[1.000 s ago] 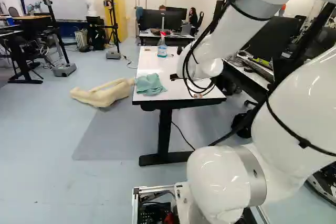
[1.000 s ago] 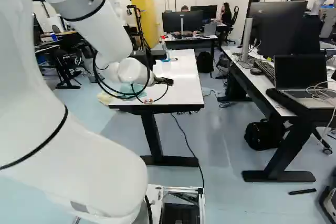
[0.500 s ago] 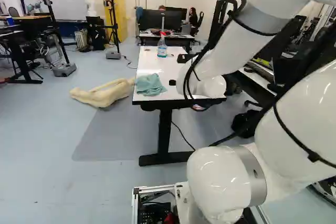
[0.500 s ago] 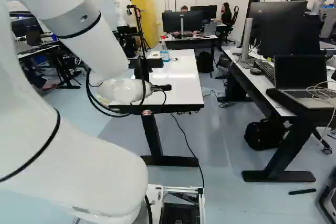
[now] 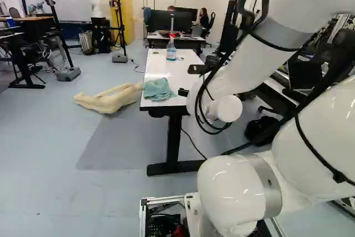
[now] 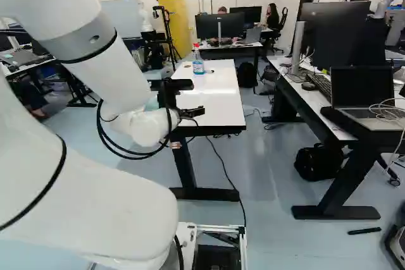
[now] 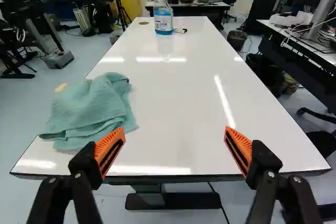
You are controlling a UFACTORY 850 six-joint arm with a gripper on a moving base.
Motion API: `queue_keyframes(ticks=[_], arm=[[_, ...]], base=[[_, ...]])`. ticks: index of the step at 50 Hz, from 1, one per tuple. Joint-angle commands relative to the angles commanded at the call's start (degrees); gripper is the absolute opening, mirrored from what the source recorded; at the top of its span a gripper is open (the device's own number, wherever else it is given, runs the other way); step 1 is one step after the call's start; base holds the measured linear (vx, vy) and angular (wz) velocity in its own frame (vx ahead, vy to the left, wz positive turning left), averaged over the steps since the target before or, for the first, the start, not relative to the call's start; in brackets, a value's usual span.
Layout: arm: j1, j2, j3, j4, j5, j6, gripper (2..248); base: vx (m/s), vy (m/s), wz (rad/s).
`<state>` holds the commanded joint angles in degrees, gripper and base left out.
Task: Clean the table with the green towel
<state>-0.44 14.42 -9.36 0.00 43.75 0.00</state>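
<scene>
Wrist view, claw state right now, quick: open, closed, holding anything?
Claw: open, fingers wide apart, holding nothing; the green towel lies on the table.

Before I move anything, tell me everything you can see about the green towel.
The towel is a pale blue-green cloth, soft-looking and slightly textured, crumpled into a loose, folded heap. It lies on the near end of the white table, up against the long edge that is the table's left one in the left base view. The open gripper isn't holding it.
</scene>
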Motion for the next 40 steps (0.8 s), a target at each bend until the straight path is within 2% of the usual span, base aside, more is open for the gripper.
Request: queue_keyframes(ticks=[20,40], arm=[[0.3,1.1,3.1,0.0,4.4,0.0,247],[0.4,1.6,4.3,0.0,6.2,0.0,247]], base=[[0.000,0.000,0.000],[0.000,0.000,0.000]])
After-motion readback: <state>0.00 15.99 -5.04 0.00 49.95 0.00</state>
